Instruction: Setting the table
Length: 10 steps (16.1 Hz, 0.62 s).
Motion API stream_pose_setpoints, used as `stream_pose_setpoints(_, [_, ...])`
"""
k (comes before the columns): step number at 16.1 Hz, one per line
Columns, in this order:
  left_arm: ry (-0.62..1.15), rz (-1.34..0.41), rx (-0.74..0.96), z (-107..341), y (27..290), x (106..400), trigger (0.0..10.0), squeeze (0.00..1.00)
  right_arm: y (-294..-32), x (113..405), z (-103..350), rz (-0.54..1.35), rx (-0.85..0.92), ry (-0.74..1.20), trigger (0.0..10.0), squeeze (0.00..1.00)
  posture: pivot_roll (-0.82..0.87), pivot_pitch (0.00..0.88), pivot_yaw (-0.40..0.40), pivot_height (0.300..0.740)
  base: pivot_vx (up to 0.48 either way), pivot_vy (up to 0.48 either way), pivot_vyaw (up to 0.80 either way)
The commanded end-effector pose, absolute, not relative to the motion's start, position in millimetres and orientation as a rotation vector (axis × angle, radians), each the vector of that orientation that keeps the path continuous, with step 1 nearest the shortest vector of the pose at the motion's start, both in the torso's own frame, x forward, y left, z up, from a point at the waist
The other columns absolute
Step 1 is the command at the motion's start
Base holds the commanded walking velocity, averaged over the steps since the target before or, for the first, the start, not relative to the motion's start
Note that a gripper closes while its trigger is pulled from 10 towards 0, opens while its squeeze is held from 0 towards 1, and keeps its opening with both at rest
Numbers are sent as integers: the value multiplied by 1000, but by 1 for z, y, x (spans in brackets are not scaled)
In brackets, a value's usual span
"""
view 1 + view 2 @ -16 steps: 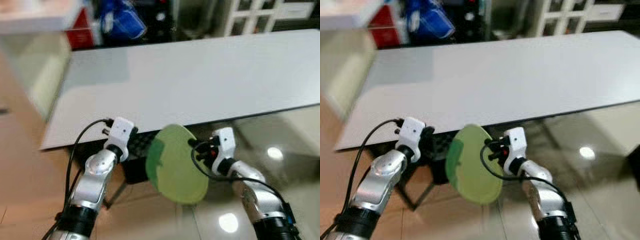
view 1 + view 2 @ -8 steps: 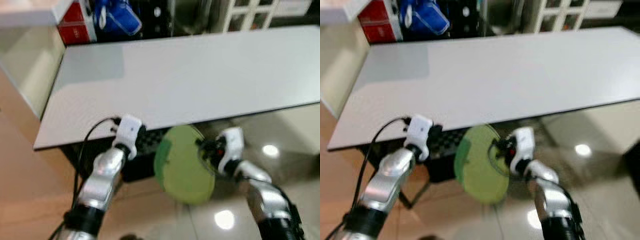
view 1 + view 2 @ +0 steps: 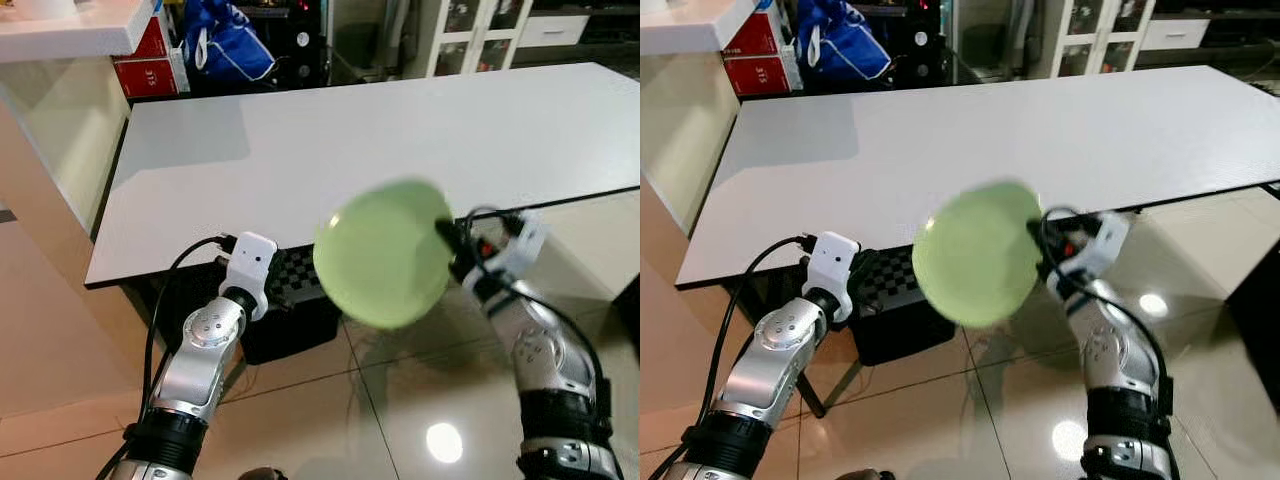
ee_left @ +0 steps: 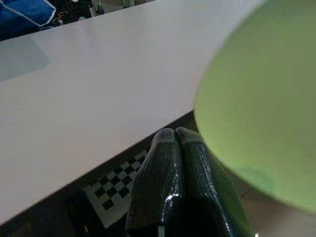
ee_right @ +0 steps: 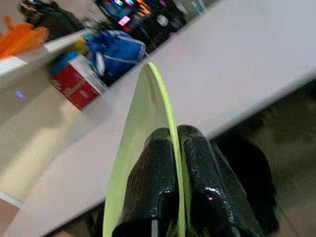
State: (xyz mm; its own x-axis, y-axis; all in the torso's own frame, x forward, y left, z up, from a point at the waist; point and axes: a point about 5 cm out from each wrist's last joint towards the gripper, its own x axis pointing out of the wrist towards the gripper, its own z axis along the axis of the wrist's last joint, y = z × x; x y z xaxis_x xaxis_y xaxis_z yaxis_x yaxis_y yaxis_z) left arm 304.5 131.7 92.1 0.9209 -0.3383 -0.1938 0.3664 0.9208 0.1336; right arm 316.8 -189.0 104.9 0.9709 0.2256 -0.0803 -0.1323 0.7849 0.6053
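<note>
A round light-green plate [image 3: 382,254] hangs in the air at the near edge of the long white table [image 3: 400,130], its face turned toward me. My right gripper [image 5: 174,143] is shut on the plate's [image 5: 143,148] rim, one finger on each side. My left gripper [image 4: 177,137] is shut with nothing in it, held just below the table's near edge, left of the plate [image 4: 261,108]. The left arm [image 3: 205,340] reaches up from the lower left.
A black checkered object [image 3: 295,290] stands under the table. A blue bag [image 3: 232,45] and a red box [image 3: 145,65] lie beyond the far left end. A pale counter [image 3: 60,25] stands at the left, white cabinets [image 3: 470,30] behind. Glossy tile floor [image 3: 400,410] lies below.
My right gripper has lifted the plate from below the table's edge up to table height and a little right. The camera view has also shifted and sharpened. The left gripper stays by the edge.
</note>
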Motion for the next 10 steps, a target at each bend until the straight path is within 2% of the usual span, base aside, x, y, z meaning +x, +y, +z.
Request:
stream_pose_setpoints(1, [164,-342,158,96,135,307,10000,0,-193,320,112,180,679,125,10000,0,45,0,24,740,0,0,0])
stream_pose_setpoints(4, [159,-339,162,98,136,308,10000,0,-192,320,110,183,681,130,10000,0,46,0,26,740,0,0,0])
stream_pose_setpoints(10, [167,-329,165,98,136,310,10000,0,-186,316,104,212,642,159,10000,0,43,0,23,740,421,0,0])
